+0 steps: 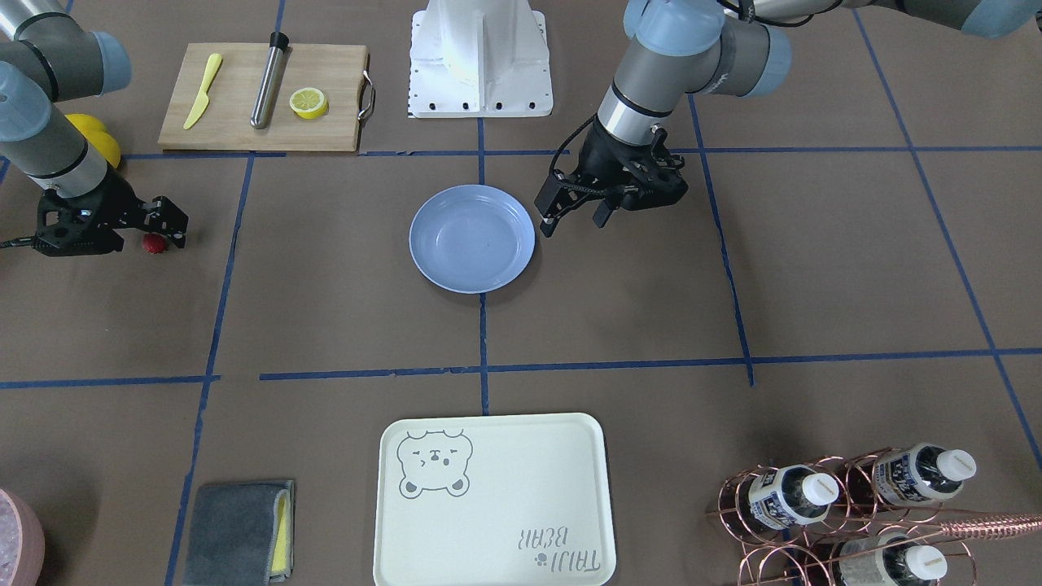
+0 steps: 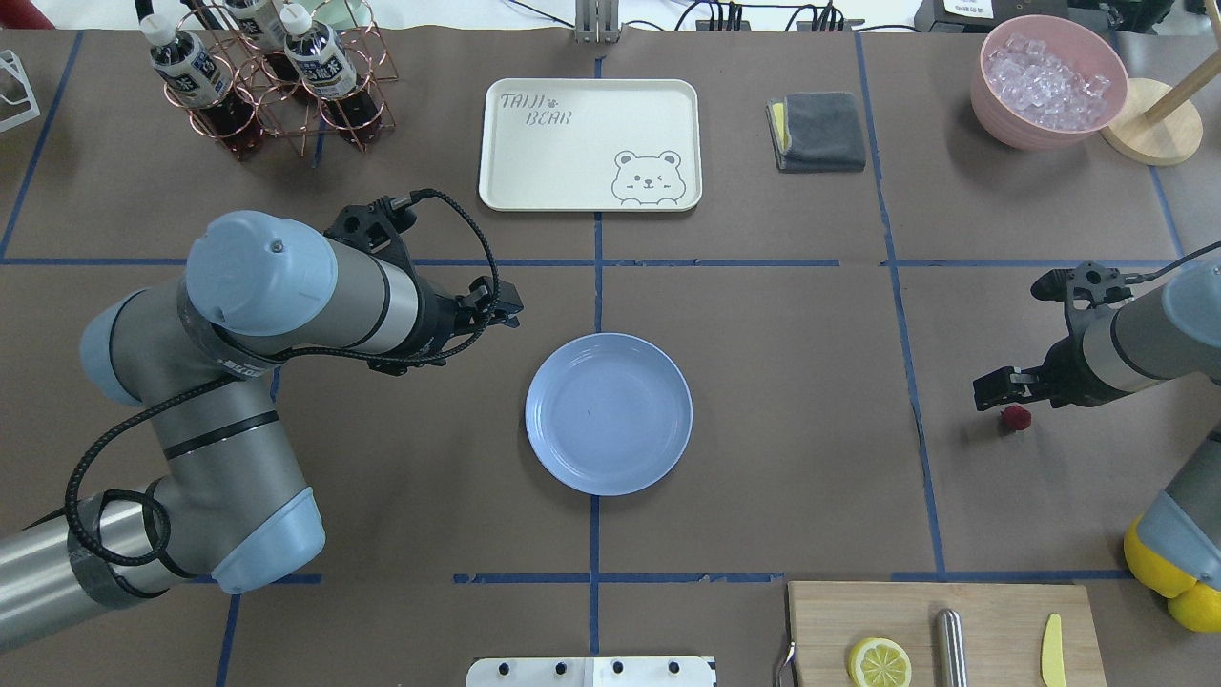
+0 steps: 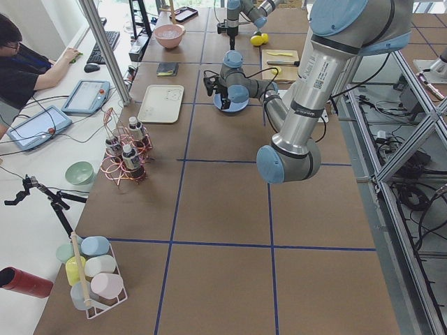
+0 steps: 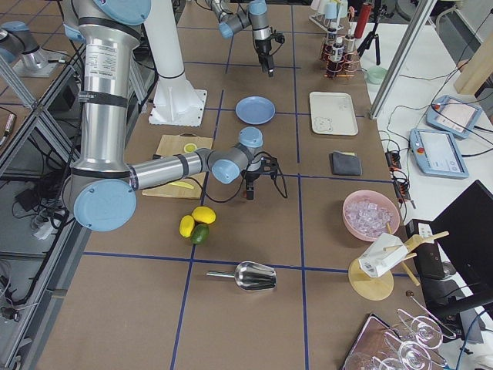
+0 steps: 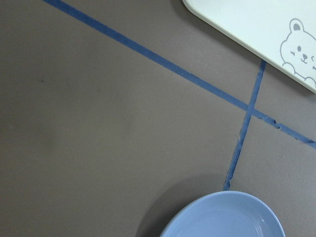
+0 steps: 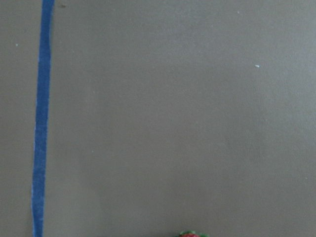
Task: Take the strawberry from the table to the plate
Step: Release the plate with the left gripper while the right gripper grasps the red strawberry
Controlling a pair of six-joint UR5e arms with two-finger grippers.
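Presently the strawberry lies on the surface at the plate's three o'clock in the overhead view, just beside the right pincer, whose jaws are fully open. It should centre over the berry, straddle it with jaws wide and close gently, lest it roll. The left pincer hangs near the plate, fingers spread.

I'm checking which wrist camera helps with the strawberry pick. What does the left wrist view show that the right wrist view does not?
Only the left wrist view: part of the blue plate at the bottom edge, a corner of the cream bear tray at top right, and two tape lines crossing. Only the right wrist view: the top of the strawberry, cut off at the bottom edge. Both: the brown table with blue tape.
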